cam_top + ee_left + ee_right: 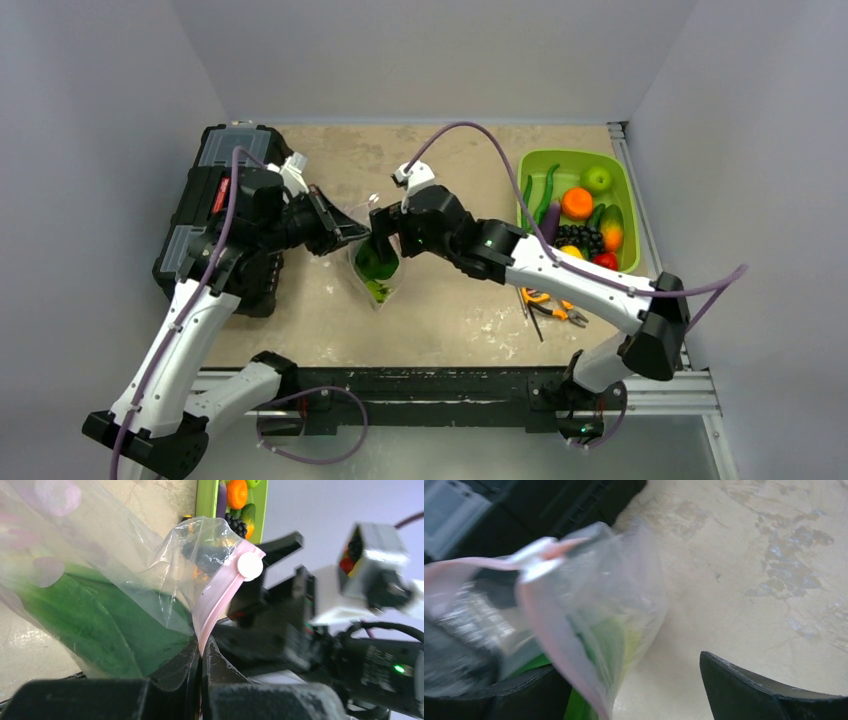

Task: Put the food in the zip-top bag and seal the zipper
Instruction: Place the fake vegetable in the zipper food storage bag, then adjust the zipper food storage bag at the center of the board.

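Note:
The clear zip-top bag hangs upright over the table's middle, with leafy green food inside it. My left gripper is shut on the bag's pink zipper strip; in the left wrist view the closed tips pinch its lower end, and a white slider sits at its upper end. Dark green leaves fill the bag. My right gripper is open at the bag's mouth. In the right wrist view the pink strip and the bag drape by its left finger.
A black toolbox stands at the left, behind my left arm. A lime-green bin of fruits and vegetables stands at the back right. Orange-handled pliers lie on the table under my right arm.

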`<state>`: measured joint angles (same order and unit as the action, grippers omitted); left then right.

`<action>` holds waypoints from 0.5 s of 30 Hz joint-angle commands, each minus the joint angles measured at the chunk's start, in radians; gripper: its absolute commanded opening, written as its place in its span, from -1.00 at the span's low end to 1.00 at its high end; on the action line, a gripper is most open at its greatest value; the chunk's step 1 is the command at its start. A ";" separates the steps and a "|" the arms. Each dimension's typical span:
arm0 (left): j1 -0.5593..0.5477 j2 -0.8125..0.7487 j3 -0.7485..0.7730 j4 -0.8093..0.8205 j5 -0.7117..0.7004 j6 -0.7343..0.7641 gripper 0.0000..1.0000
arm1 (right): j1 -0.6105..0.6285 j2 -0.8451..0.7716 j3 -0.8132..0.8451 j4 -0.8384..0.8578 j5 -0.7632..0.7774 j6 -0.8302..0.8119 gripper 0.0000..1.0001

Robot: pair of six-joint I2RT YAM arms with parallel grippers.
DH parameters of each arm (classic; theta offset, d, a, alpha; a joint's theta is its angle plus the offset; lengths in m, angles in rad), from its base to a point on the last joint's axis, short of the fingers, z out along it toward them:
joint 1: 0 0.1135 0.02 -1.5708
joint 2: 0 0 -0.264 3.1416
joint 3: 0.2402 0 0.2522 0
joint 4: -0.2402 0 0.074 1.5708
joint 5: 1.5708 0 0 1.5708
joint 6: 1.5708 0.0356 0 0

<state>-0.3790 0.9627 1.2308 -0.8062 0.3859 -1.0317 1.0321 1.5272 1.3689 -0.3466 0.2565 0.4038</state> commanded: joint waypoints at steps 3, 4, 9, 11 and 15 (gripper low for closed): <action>0.003 -0.019 0.025 0.070 -0.036 -0.015 -1.00 | 0.023 -0.184 -0.005 0.051 -0.189 -0.010 0.93; 0.004 -0.016 0.023 0.075 -0.031 -0.019 -1.00 | 0.023 -0.213 -0.042 0.082 -0.207 0.005 0.94; 0.003 -0.003 0.000 0.110 0.007 -0.032 -1.00 | 0.023 -0.337 -0.201 0.173 -0.148 0.062 0.70; 0.004 -0.002 -0.006 0.119 0.019 -0.034 -1.00 | 0.023 -0.350 -0.230 0.218 -0.150 0.060 0.38; 0.003 -0.004 -0.007 0.114 0.021 -0.028 -1.00 | 0.024 -0.344 -0.234 0.255 -0.116 0.053 -0.23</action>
<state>-0.3790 0.9672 1.2259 -0.7616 0.3748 -1.0405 1.0546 1.1790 1.1374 -0.1814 0.1120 0.4500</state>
